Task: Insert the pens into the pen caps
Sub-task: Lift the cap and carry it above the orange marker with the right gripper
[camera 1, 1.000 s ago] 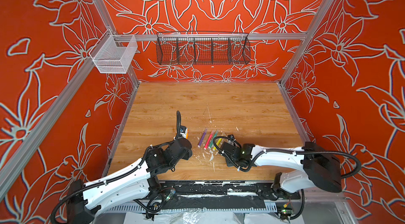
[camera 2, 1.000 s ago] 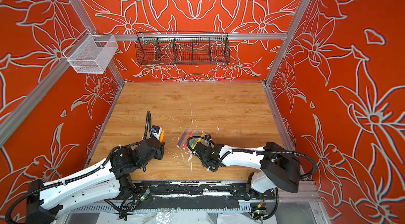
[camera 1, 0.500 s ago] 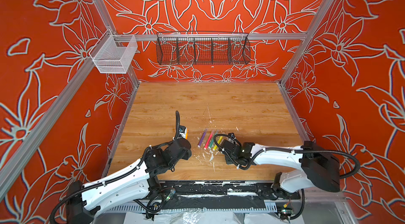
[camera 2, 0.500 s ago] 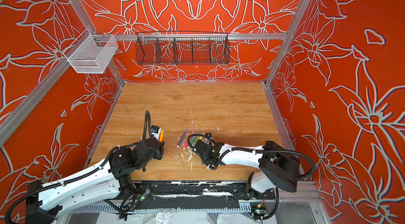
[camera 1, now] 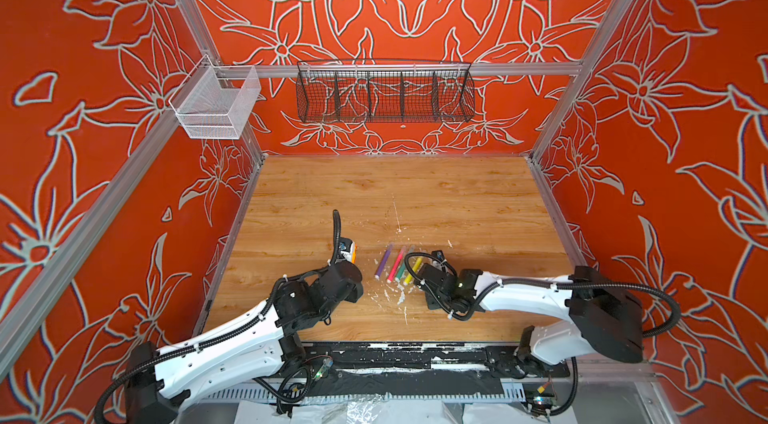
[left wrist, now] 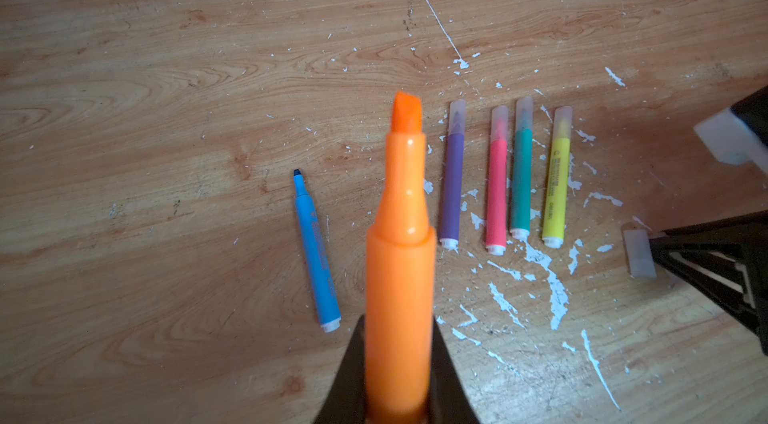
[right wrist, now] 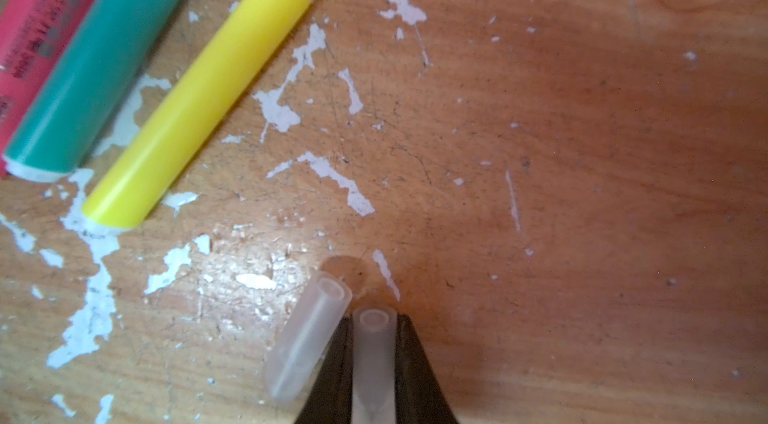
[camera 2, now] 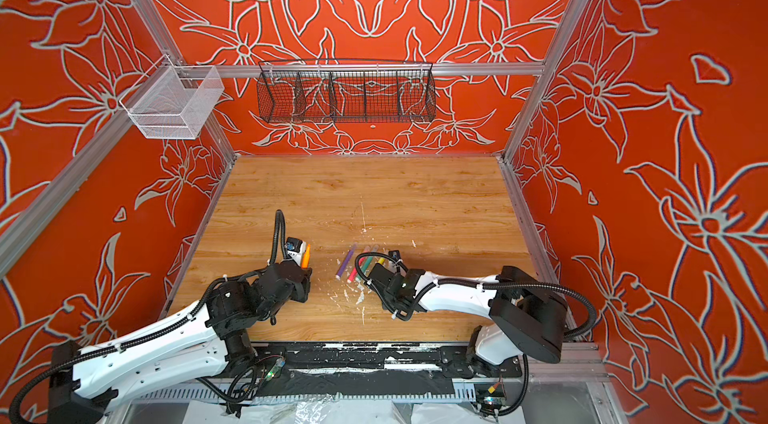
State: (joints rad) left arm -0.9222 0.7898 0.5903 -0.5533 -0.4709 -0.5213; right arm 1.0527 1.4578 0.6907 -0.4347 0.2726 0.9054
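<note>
My left gripper (left wrist: pixel 399 326) is shut on the orange pen (left wrist: pixel 401 235), whose bare tip points forward above the table; in a top view it shows at the gripper's end (camera 2: pixel 306 256). The blue pen (left wrist: pixel 316 251) lies uncapped beside it. The purple (left wrist: pixel 453 185), pink (left wrist: pixel 497 185), green (left wrist: pixel 521 177) and yellow (left wrist: pixel 556 181) pens lie in a row, each wearing a clear cap. Low over the table, my right gripper (right wrist: pixel 372 322) is shut on a clear pen cap (right wrist: pixel 372 359). A second cap (right wrist: pixel 307 343) lies loose against one finger, near the yellow pen (right wrist: pixel 199 98).
White paint flecks (left wrist: pixel 552 280) cover the wooden table (camera 1: pixel 457 202) around the pens. A black wire basket (camera 1: pixel 384 92) hangs on the back wall and a white mesh basket (camera 1: pixel 214 104) on the left wall. Both arms crowd the table's front half.
The right gripper has closed onto the clear cap and its arm has shifted slightly. The left gripper has stayed shut on the orange pen.
</note>
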